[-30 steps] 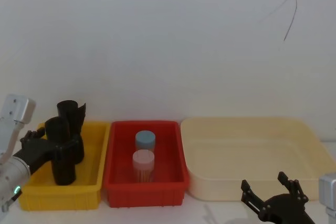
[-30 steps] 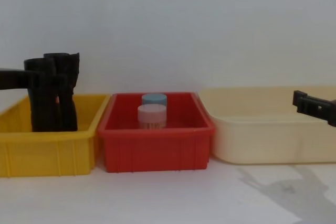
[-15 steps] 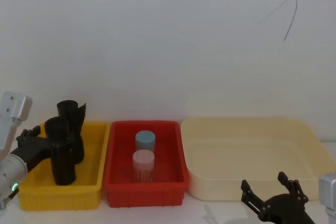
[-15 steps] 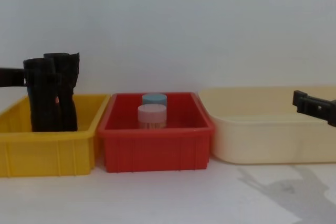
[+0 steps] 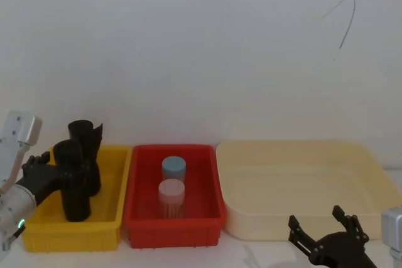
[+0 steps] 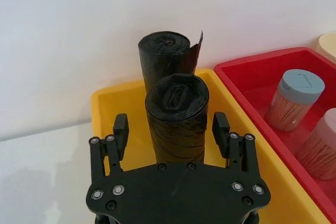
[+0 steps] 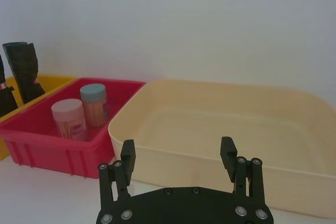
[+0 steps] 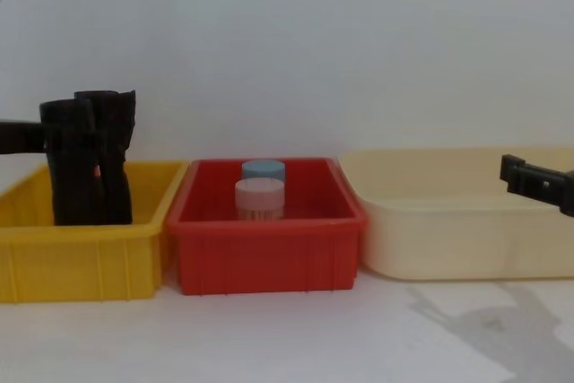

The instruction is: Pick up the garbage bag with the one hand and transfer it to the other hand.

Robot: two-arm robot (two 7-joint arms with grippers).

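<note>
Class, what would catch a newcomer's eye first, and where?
Three trays stand in a row: yellow tray left, red tray middle, cream tray right. In the yellow one the garbage bag stands upright, the open left tool straddling it; the right tool idles before the cream tray.

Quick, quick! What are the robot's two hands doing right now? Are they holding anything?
Left gripper: open, fingers either side of the garbage bag, not squeezing it.
Right gripper: open, holding nothing.
</note>
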